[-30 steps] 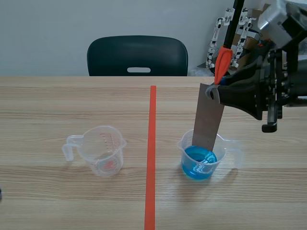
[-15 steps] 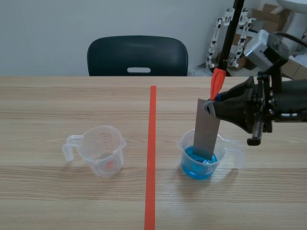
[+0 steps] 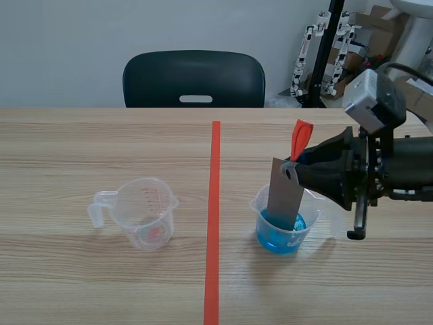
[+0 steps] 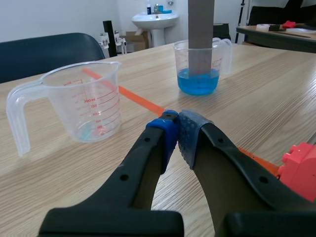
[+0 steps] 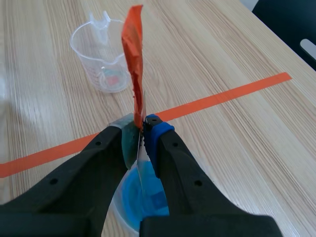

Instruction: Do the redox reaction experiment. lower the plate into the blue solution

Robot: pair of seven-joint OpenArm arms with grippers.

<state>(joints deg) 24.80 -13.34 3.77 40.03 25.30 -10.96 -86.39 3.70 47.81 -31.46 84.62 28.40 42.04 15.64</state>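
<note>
One plate (image 3: 285,196) dips into one blue-filled cup (image 3: 279,238); one clear cup (image 3: 145,217) apart.

The plate (image 3: 285,198) is grey, its tag (image 3: 300,137) orange, the solution (image 3: 273,239) blue, the cup (image 3: 145,214)'s markings red.

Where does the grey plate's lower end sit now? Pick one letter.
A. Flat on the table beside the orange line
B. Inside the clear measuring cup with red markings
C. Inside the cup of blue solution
C: the grey plate, clamped at its top in the right tool, reaches down inside the cup of blue solution, while the other cup holds no plate.
</note>
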